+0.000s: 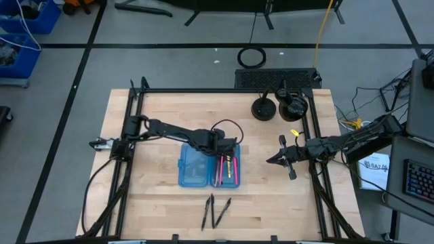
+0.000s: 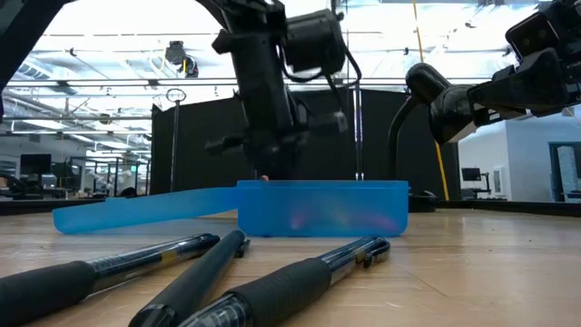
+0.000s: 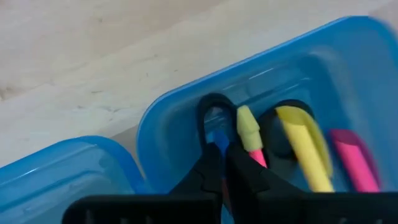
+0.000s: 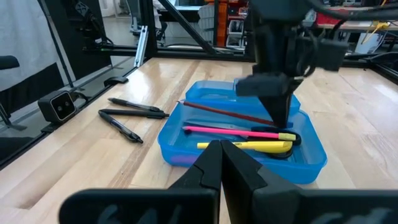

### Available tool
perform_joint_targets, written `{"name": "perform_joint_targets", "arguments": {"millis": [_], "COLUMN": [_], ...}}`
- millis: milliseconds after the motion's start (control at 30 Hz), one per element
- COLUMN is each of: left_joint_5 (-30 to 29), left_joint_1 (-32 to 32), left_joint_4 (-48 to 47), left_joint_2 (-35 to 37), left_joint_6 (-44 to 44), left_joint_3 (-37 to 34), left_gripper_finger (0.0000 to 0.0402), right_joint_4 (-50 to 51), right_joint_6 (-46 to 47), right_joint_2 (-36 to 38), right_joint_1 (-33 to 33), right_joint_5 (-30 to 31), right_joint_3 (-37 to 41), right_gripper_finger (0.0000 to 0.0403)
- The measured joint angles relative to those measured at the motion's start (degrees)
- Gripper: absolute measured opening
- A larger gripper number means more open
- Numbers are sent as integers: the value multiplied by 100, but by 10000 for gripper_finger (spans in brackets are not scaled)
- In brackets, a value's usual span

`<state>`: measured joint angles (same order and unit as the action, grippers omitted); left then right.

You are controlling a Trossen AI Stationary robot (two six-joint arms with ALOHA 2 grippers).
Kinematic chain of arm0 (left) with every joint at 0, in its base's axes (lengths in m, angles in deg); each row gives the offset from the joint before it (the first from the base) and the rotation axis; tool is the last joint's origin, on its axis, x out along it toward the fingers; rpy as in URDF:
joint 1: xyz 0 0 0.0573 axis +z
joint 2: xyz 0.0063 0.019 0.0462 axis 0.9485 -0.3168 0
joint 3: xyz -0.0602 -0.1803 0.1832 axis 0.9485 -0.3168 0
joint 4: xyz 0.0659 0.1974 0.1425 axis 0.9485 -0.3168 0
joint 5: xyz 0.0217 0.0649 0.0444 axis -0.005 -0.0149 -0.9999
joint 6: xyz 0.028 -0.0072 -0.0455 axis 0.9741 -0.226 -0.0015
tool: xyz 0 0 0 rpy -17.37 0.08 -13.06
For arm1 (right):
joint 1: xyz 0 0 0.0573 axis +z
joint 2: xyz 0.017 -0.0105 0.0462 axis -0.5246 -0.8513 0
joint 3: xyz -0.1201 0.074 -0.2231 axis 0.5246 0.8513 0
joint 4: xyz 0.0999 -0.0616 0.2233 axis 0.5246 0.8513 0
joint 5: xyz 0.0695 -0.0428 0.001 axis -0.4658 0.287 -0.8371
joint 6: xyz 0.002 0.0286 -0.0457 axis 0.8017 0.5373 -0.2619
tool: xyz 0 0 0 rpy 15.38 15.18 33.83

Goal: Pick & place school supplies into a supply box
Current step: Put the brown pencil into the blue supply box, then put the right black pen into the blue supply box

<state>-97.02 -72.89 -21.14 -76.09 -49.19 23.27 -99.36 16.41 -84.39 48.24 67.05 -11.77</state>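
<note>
The blue supply box lies open at mid-table, its flat half toward the left. Its right half holds a pink pen, a yellow pen and black handle loops at its far end. My left gripper hangs over that far end, pointing steeply down and shut on a thin dark-red pencil. Three black pens lie near the table's front edge. My right gripper waits shut at the right side. My left gripper pinches the dark-red pencil by its far end between its two fingers, coming from above. The fingers themselves hide the exact place of contact. The pencil runs lengthwise over the box's right half, and its free end points toward the table's near edge at about rim height.
Two black round objects stand at the back right. A black frame rail borders the table on the left and another on the right. Bare wood lies between the box and the black pens.
</note>
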Motion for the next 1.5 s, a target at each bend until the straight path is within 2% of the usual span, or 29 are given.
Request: {"name": "perform_joint_targets", "arguments": {"millis": [467, 633, 1033, 1500], "left_joint_5": [-113, -111, -22, -144], "left_joint_1": [99, 140, 4, -88], "left_joint_4": [-17, -25, -266, -378], "left_joint_2": [-22, -22, -22, 253], "left_joint_6": [3, 0, 103, 437], "left_joint_3": [42, 48, 48, 48], "left_gripper_finger": [15, 6, 81, 88], "right_joint_4": [0, 2, 35, 25], "right_joint_6": [-68, -66, -66, -46], "right_joint_2": [2, 0, 0, 1], "right_joint_1": [0, 0, -2, 0], "right_joint_5": [0, 0, 0, 0], "right_joint_3": [-2, 0, -2, -1], "right_gripper_finger": [0, 0, 0, 0]}}
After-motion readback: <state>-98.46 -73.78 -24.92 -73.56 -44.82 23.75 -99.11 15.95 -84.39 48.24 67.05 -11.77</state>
